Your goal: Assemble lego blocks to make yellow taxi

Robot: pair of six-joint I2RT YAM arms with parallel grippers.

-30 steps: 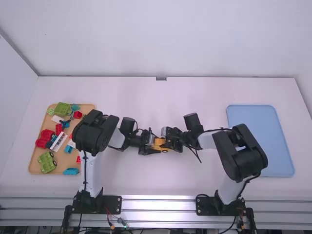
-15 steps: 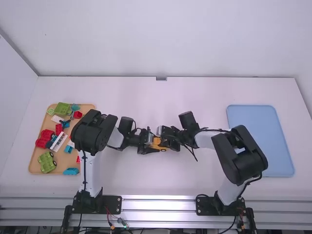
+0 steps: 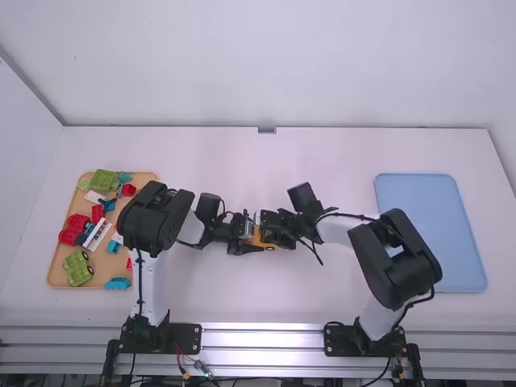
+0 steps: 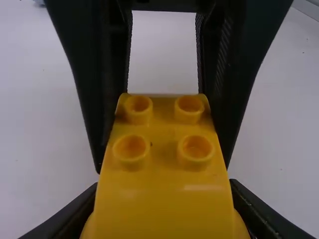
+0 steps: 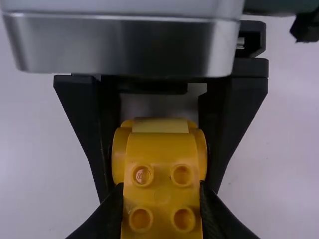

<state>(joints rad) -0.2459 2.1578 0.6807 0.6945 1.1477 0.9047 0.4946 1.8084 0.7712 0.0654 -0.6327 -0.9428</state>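
Near the table's middle in the high view, my left gripper and my right gripper meet at the yellow taxi body. In the left wrist view, my left gripper is shut on the near part of the yellow body; the right gripper's fingers flank its studded far end. In the right wrist view, my right gripper is shut on the studded end of the yellow body, with the left gripper's fingers around its rounded far part. The pads' contact spots are partly hidden.
A tan tray with green, red, blue and white blocks stands on the left, beyond and beside the left arm. A light-blue tray lies at the right, partly behind the right arm's elbow.
The right gripper has shifted left toward the left gripper, and its wrist has swung left as well. My left arm has barely moved.
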